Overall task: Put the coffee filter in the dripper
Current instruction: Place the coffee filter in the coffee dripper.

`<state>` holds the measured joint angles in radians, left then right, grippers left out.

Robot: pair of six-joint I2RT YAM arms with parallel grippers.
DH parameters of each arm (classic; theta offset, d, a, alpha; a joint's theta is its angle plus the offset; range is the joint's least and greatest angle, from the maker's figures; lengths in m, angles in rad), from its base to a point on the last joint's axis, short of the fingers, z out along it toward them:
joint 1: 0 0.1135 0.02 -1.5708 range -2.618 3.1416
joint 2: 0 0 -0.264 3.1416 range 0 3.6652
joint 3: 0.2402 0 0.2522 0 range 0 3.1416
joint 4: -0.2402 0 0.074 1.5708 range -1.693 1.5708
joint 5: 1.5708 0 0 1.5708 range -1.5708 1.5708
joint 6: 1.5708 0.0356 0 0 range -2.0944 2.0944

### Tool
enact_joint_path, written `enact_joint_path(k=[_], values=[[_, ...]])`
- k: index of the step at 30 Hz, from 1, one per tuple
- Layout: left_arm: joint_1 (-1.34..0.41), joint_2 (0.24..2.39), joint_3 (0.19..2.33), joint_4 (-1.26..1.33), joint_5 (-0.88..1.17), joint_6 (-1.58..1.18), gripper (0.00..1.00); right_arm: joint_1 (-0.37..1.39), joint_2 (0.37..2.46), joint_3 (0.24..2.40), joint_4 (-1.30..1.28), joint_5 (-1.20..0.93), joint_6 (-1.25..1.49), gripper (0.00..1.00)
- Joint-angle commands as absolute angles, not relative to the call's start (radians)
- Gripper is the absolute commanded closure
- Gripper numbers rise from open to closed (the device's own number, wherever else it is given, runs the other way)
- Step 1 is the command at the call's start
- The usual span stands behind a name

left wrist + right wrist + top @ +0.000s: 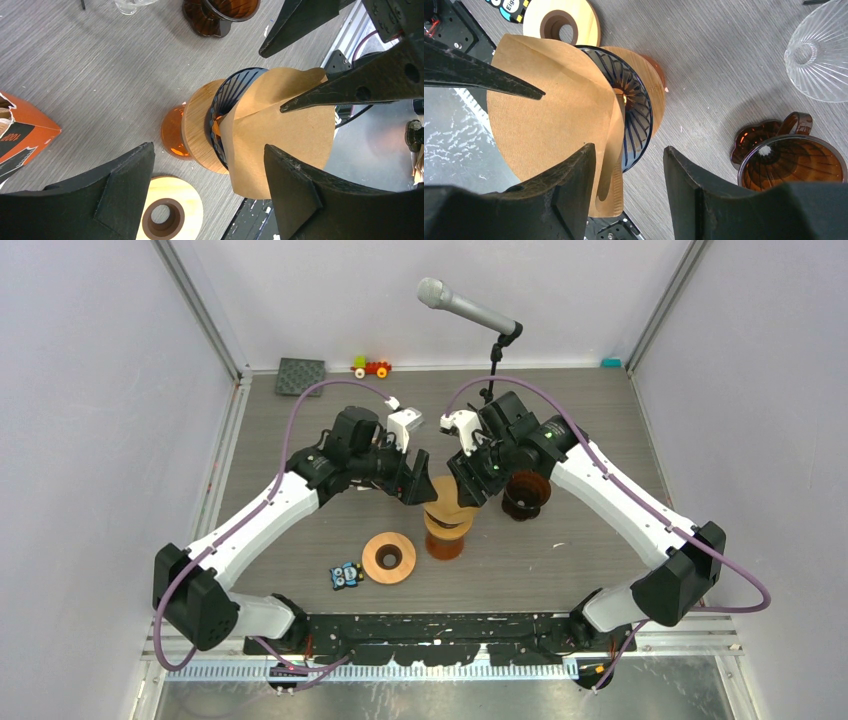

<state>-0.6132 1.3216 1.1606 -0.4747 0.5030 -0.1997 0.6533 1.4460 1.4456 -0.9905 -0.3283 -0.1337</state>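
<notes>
The brown paper coffee filter (pixel 280 135) (pixel 549 115) (pixel 447 494) stands partly inside the dripper, most of its cone sticking out past the rim. The dripper (pixel 232 95) (pixel 634 107) has a dark blue ribbed cone, a wooden collar (pixel 197 132) and an orange glass base (pixel 172 132). My left gripper (pixel 210 170) (pixel 418 485) is open, its right finger beside the filter's edge and its left finger well apart. My right gripper (pixel 629 160) (pixel 468 488) is open on the other side, with the filter's seam flap next to its left finger, not pinched.
An amber dripper (pixel 525 492) (pixel 791 160) stands right of the task dripper, with a clear glass one (pixel 819 50) beyond it. A wooden ring (pixel 389 558) and a small blue toy (pixel 346 576) lie near the front. An orange box (pixel 22 132), a microphone (pixel 465 308), a toy car (pixel 371 367) and a dark pad (pixel 300 376) sit further back.
</notes>
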Motion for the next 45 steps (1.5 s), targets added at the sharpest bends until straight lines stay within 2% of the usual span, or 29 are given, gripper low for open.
enact_joint_path(k=[1,23,36,45], values=[[-0.61,1.279,1.177,-0.428,0.527,-0.177,0.18,0.646,1.401,1.489,-0.989,-0.343,-0.14,0.43],[-0.51,1.226,1.212,-0.417,0.595,-0.185,0.08,0.514,1.329,1.591,-1.034,-0.442,-0.134,0.39],[-0.321,1.181,1.184,-0.383,0.608,-0.297,0.07,0.248,1.252,1.43,-0.983,-0.399,-0.084,0.42],[-0.307,1.134,1.157,-0.463,0.615,-0.121,0.06,0.221,1.269,1.309,-0.908,-0.35,-0.096,0.42]])
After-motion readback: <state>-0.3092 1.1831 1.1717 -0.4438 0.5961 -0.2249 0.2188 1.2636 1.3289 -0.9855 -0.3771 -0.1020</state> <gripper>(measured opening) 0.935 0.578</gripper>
